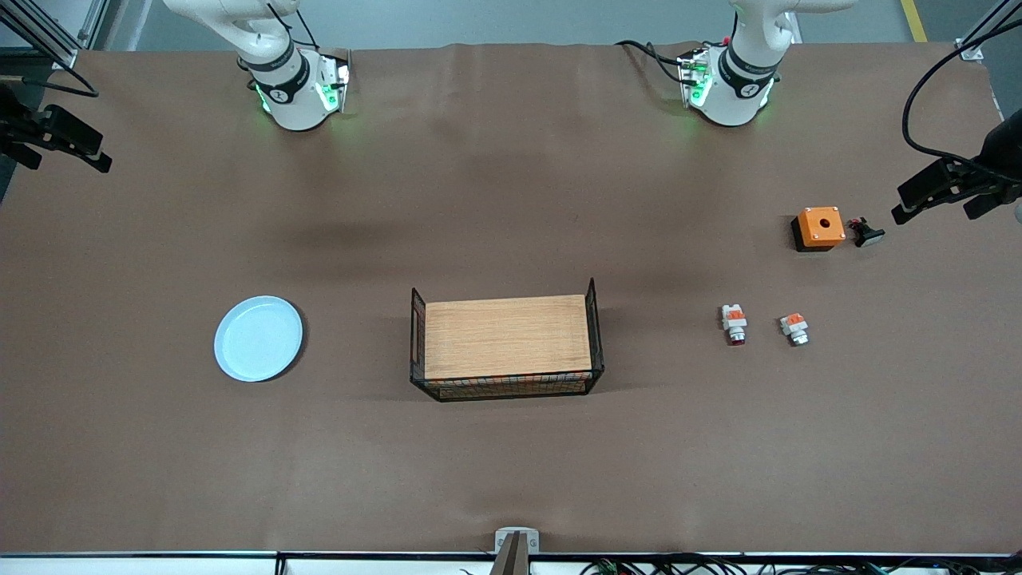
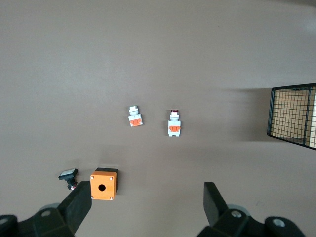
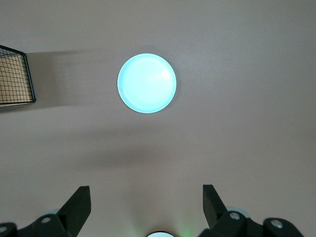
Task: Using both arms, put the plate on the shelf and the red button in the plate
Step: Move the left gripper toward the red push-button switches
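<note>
The pale blue plate [image 1: 259, 339] [image 3: 146, 83] lies flat toward the right arm's end of the table. The red button [image 1: 734, 323] [image 2: 174, 123], white with an orange block and a dark red cap, lies toward the left arm's end. My left gripper [image 2: 146, 198] hangs open and empty high over that end, well apart from the button. High over the table near the plate, my right gripper [image 3: 145, 195] is also open and holds nothing. Both grippers show in the front view; the arms' bases do too.
A black wire basket [image 1: 595, 335] [image 2: 294, 116] [image 3: 15, 76] with a wooden board in it stands mid-table. Beside the red button lies a similar module with a silvery cap [image 1: 794, 328] [image 2: 135, 116]. Farther from the front camera sit an orange box with a hole [image 1: 819, 228] [image 2: 103, 184] and a small black part [image 1: 866, 233] [image 2: 68, 175].
</note>
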Controlling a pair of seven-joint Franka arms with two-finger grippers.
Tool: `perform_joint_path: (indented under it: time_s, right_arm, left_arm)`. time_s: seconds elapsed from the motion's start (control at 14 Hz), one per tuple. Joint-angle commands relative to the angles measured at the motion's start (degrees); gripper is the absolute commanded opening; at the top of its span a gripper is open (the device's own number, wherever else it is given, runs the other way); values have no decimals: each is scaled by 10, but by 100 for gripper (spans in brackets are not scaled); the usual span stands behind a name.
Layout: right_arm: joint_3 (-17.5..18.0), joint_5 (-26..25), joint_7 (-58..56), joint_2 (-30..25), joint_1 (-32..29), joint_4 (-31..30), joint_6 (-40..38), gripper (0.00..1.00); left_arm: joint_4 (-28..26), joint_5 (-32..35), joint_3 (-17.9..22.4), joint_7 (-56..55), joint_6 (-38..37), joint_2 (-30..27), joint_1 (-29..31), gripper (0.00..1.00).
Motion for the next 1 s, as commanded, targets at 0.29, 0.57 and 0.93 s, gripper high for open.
perform_joint_path:
  time_s: [0.29,0.57,0.93]
  right_arm:
    - [3,-11,-7,-14,-3,-12,5,100]
    - [4,-11,-6,-13,-3,-11,6,100]
    - [2,-11,-9,-8,-5,12,-1,100]
  left_arm:
    - [16,-2,-1,-5,-12,10,1,100]
    - [16,-8,-1,-11,-12,10,0,100]
    - [9,-9,-3,-19,-33,41,-3,100]
